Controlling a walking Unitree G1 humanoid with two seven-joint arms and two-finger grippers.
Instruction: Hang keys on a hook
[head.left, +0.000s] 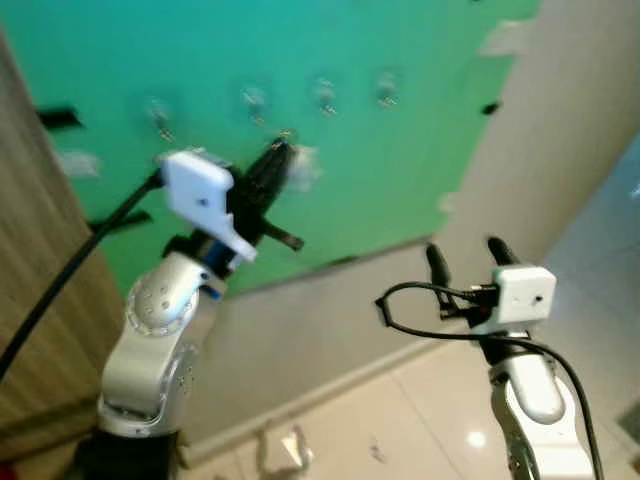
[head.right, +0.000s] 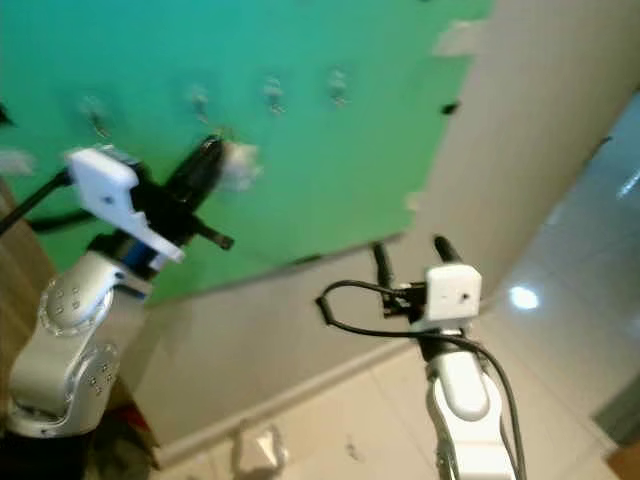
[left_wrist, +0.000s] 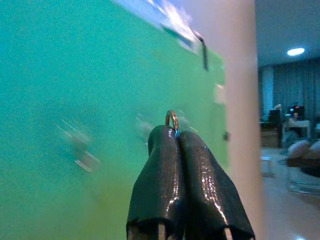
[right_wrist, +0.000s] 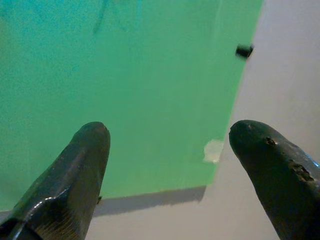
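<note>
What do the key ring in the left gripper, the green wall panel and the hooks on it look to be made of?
Key ring: thin metal, shiny, with a gold-silver glint, pinched between the shut fingers of the left gripper.
Green panel: smooth matte sheet, probably paper or film taped to the wall; pale tape scraps sit at its corners.
Hooks: small, glinting, likely metal on clear pads; too blurred to be sure.

Hooks (head.left: 255, 100) blurred; key ring (left_wrist: 172, 121) half hidden.

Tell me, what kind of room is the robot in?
Probably inside a home, maybe a hallway near a living room. A green board with small hooks hangs on a pale wall, the floor is shiny tile, and the left wrist view shows furniture under a ceiling light.
</note>
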